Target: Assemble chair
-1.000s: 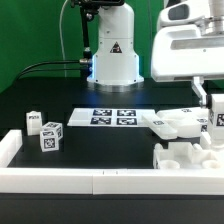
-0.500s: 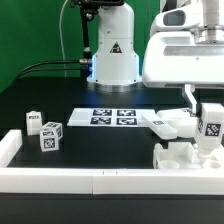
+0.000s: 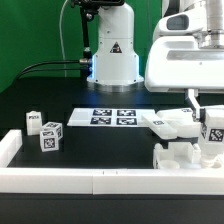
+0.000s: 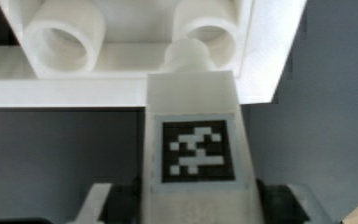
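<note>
My gripper [image 3: 212, 122] at the exterior view's right is shut on a white chair leg [image 3: 213, 136] that bears a black-and-white tag. The leg hangs upright just over a blocky white chair part [image 3: 180, 156] resting against the front rail. In the wrist view the leg [image 4: 197, 130] runs between my two fingers [image 4: 101, 205], and my gripper [image 4: 194, 208] clamps its sides. Past its tip lies the white part with two round sockets [image 4: 64, 45]. A flat white chair panel [image 3: 172, 122] lies behind. Two small tagged blocks [image 3: 50, 136] stand at the left.
The marker board [image 3: 112, 117] lies flat in the middle of the black table. Low white border rails [image 3: 100, 181] run along the front and left edges. The arm's white base [image 3: 113, 55] stands at the back.
The gripper has come in from the exterior view's right and lowered with the leg, which now hangs closer to the blocky part. The jaws stayed closed on the leg.
</note>
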Available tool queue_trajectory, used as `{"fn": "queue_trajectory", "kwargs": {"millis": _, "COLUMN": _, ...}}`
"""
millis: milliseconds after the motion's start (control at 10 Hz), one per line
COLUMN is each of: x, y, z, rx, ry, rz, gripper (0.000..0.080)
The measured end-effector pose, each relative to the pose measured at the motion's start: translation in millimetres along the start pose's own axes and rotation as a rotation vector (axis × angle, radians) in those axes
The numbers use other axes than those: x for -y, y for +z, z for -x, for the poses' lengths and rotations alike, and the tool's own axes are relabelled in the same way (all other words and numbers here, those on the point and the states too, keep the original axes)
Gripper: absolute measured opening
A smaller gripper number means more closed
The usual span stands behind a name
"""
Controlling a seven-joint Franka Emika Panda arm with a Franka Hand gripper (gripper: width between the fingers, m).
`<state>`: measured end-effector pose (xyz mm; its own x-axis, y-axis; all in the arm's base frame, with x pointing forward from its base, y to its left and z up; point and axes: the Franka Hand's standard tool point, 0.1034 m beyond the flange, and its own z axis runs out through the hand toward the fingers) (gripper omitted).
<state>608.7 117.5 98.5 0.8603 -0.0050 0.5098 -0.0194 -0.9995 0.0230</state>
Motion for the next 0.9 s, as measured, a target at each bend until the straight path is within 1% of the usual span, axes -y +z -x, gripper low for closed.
{"fn": "queue_trajectory", "kwargs": {"millis": 400, "x": 8.0, "y": 2.4, "z": -2.0, "rx": -0.034, "ry": -0.013, "rz": -0.007, "gripper": 0.0285}}
{"fn": "queue_trajectory", "kwargs": {"millis": 700, "x": 8.4, "y": 1.9, "z": -1.3, "rx": -0.053, "ry": -0.017, "rz": -0.007, "gripper": 0.0285}}
{"fn": "queue_trajectory", "kwargs": {"millis": 900, "x": 9.4, "y": -0.9, "z": 2.7, "rx": -0.047, "ry": -0.016, "rz": -0.011, "gripper": 0.0285}}
